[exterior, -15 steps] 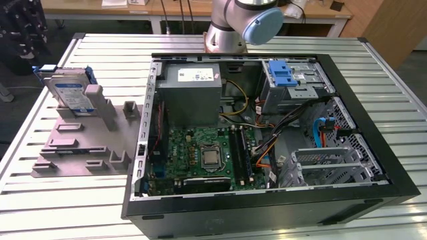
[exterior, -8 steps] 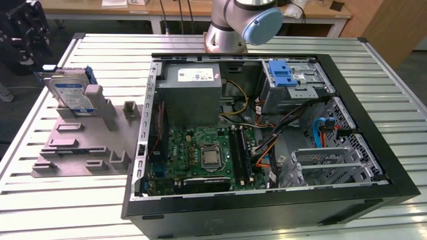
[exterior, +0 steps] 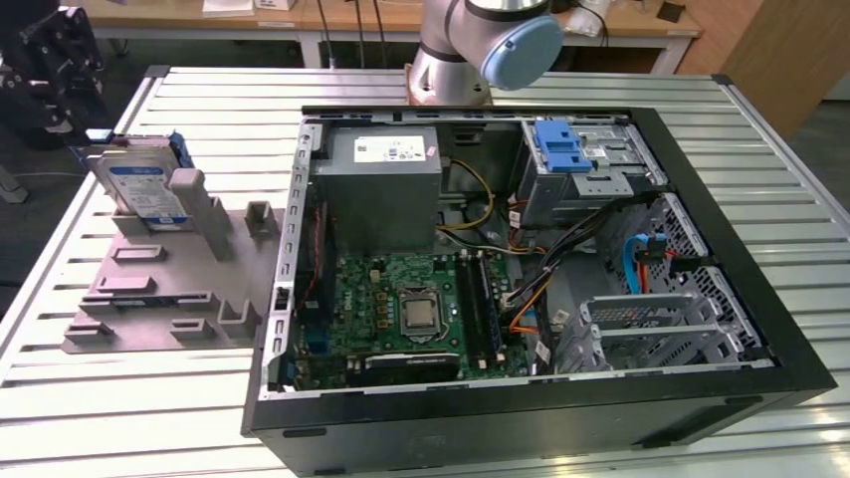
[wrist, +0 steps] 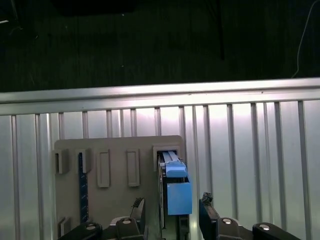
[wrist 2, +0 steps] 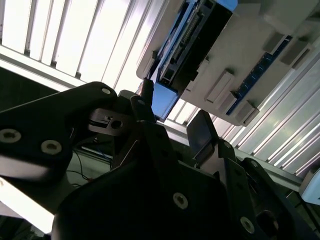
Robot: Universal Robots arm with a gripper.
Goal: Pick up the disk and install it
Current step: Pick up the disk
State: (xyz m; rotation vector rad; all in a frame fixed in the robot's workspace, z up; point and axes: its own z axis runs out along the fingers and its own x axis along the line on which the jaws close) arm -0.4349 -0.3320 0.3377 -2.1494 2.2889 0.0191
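your silver rectangular hard disk with a white-and-blue label and blue plastic rails (exterior: pixel 143 187) stands on edge in a slot of the flat grey plastic holder plate (exterior: pixel 153 287); the plate lies on the ribbed metal surface (exterior: pixel 133 398), to the exterior view's left of the open black computer case (exterior: pixel 531 430). in the first wrist view your gripper (wrist: pixel 172 209) is about half open and holds nothing, its dark fingers (wrist: pixel 207 212) flanking the disk's blue end with a gap showing on either side. in the second wrist view the gripper (wrist 2: pixel 172 117) sits just beside that same blue end, fingers apart
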